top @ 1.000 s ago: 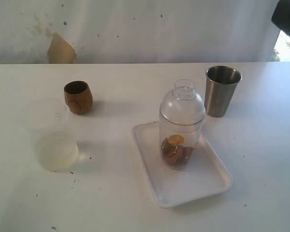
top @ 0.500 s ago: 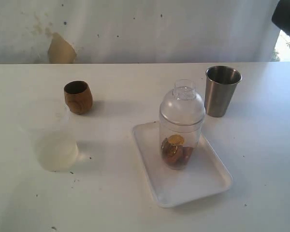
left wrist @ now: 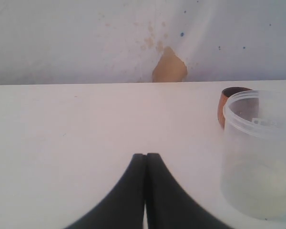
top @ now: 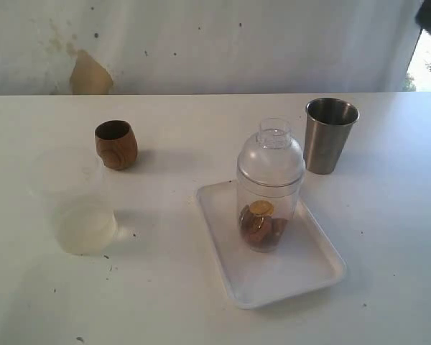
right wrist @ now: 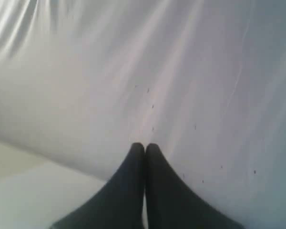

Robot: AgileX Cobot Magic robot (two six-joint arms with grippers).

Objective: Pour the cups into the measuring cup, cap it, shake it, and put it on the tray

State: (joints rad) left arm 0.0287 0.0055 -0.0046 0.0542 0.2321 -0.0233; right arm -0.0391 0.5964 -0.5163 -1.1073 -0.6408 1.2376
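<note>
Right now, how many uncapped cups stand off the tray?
3: wooden cup back left, steel tumbler back right, frosted plastic cup front left. None seems hidden.

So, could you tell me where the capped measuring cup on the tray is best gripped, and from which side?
Grip the measuring cup on its straight clear wall, below the cap, coming in level from the right of the exterior view. It stands upright on the tray, and the rounded dome would likely slip or pull off. The right tool, shut, would have to open first.
</note>
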